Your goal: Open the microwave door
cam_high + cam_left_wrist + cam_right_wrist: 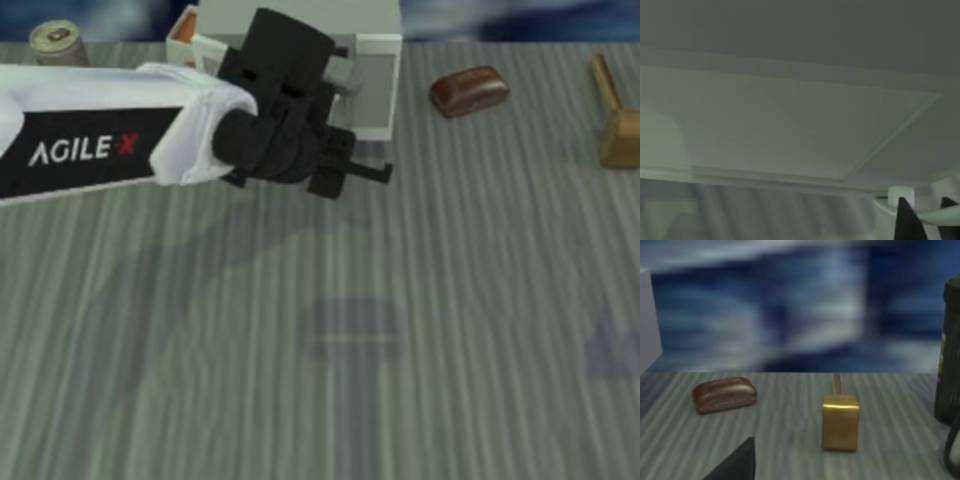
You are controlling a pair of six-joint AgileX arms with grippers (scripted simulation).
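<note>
The light grey-white microwave (340,18) stands at the table's far edge, in the middle. My left arm hides much of it. Its door (374,92), a grey window in a pale frame, faces the near side. In the left wrist view the door (790,125) fills most of the picture. My left gripper (350,172) is at the door's front, and its two dark fingertips (905,220) straddle the thin pale handle (935,214), shut on it. I cannot tell whether the door is ajar. My right gripper (737,465) is parked outside the top view.
A white-and-orange box (183,25) and a can (57,42) sit at the far left. To the right of the microwave lie a brown bread loaf (469,90) and a golden mallet (615,115). A dark bottle (950,355) stands to the right of the mallet.
</note>
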